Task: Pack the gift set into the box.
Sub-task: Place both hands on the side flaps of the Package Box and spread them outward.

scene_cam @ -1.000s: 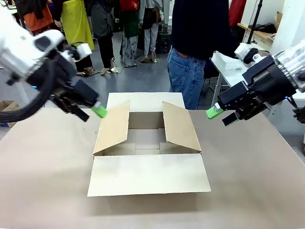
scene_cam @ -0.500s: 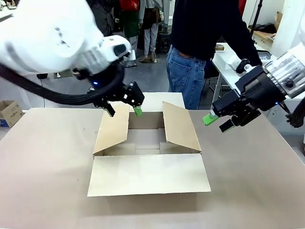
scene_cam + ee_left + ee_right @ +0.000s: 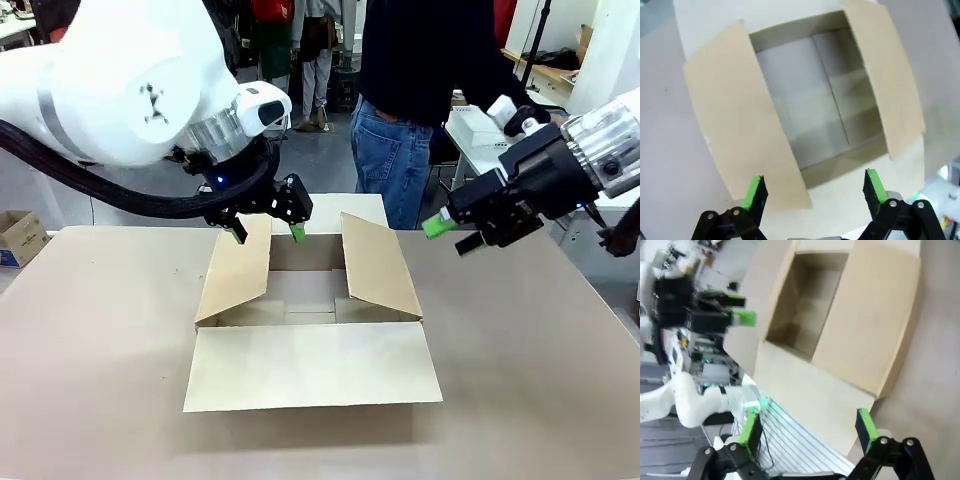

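Observation:
The box (image 3: 310,365) lies open in the middle of the table, its four flaps spread and its inside bare (image 3: 815,100) (image 3: 807,300). My left gripper (image 3: 267,232) hovers open above the box's far left corner, fingers pointing down. In the left wrist view the left gripper (image 3: 815,190) straddles the box's edge. My right gripper (image 3: 448,236) hangs open to the right of the box, above the table, and in its own view (image 3: 808,429) holds nothing. A pale tray with a white block (image 3: 478,125), probably the gift set, sits on a side table behind the right gripper.
A person in a dark top and jeans (image 3: 400,150) stands at the far side, one hand by the pale tray. A side table (image 3: 470,150) stands at the far right. A small carton (image 3: 18,235) sits on the floor at left.
My left arm has swung from the table's left side over to the box's far left corner. The right gripper has drifted slightly up and left. Both stay open.

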`<state>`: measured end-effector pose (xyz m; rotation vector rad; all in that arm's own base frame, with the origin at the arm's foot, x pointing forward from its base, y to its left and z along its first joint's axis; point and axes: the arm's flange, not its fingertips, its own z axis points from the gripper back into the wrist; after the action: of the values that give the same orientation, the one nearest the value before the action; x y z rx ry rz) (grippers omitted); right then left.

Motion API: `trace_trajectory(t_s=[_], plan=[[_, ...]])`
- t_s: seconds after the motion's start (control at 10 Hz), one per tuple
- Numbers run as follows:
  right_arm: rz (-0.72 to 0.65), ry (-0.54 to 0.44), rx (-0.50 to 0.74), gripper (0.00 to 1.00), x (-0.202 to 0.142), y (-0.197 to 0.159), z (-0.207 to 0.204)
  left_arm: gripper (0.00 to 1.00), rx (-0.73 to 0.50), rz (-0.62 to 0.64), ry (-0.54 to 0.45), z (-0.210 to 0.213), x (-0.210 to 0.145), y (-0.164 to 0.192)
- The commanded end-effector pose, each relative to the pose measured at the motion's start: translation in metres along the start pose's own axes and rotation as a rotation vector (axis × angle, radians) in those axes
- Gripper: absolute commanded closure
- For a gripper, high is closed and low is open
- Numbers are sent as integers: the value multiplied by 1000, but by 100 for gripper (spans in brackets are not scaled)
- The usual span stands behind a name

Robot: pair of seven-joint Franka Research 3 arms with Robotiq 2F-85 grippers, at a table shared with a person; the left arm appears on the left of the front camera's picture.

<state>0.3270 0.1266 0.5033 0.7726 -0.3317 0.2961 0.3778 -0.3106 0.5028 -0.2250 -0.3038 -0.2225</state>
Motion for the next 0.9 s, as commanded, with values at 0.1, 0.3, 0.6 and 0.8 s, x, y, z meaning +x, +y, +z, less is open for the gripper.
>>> trace_trajectory(t_s=[0.1, 0.3, 0.6, 0.8], plan=[[13, -28, 6, 0, 2, -19, -24, 0, 216, 31, -32, -26, -4, -21], [1, -26, -4, 0, 5, -9, -8, 0, 262, 44, 0, -32, 7, -22], [1, -26, -4, 0, 5, -9, -8, 0, 366, 93, 83, -61, 33, -23], [1, -26, -4, 0, 5, -9, -8, 0, 423, 134, 67, -80, 53, -21]])
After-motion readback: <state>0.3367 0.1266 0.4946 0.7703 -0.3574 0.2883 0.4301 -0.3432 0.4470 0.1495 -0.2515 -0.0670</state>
